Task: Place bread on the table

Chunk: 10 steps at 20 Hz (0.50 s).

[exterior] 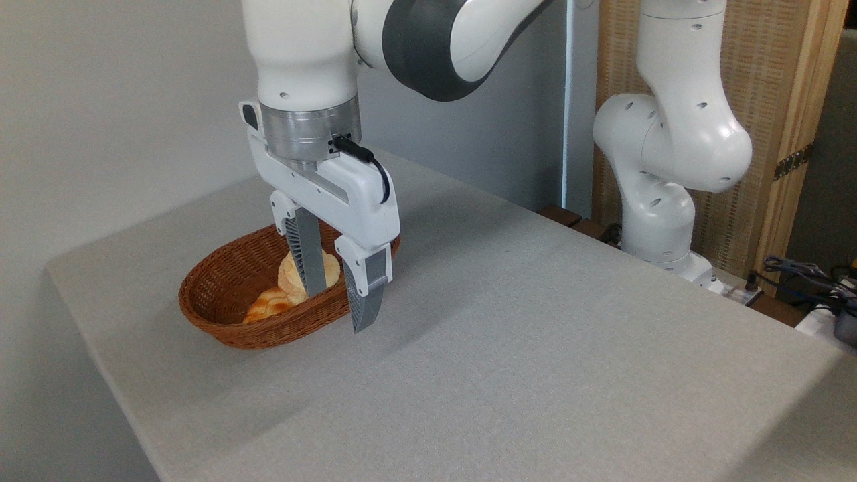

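The bread point(290, 276), a pale cream roll, lies in the brown wicker basket point(217, 288) near the table's point(535, 335) left end. One grey finger point(306, 258) crosses in front of the roll and hides its middle. My gripper point(338, 309) hangs over the basket's right end with its fingers spread wide apart, open, nothing between them. The other finger point(365, 301) stands in front of the basket's near rim. Whether the gripper touches the roll I cannot tell.
A flatter, darker orange-brown bread point(266, 305) lies in the basket in front of the roll. The arm's white base point(659, 221) stands past the table's far right edge, with cables point(803, 274) beside it. A wall runs behind the table on the left.
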{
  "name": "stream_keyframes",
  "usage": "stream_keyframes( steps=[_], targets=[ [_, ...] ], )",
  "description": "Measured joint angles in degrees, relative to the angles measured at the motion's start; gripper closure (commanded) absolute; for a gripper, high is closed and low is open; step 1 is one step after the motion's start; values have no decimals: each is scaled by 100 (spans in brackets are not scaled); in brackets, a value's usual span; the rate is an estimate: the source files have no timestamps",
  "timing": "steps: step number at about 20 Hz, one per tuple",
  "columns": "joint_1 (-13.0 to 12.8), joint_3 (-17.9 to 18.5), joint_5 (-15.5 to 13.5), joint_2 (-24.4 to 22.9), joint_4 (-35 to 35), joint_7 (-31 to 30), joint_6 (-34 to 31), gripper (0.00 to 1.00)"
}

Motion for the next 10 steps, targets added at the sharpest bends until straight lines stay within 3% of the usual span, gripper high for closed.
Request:
stream_keyframes(
  steps=[10],
  targets=[
    [0,7,0,0,0,0,-46,0]
  ],
)
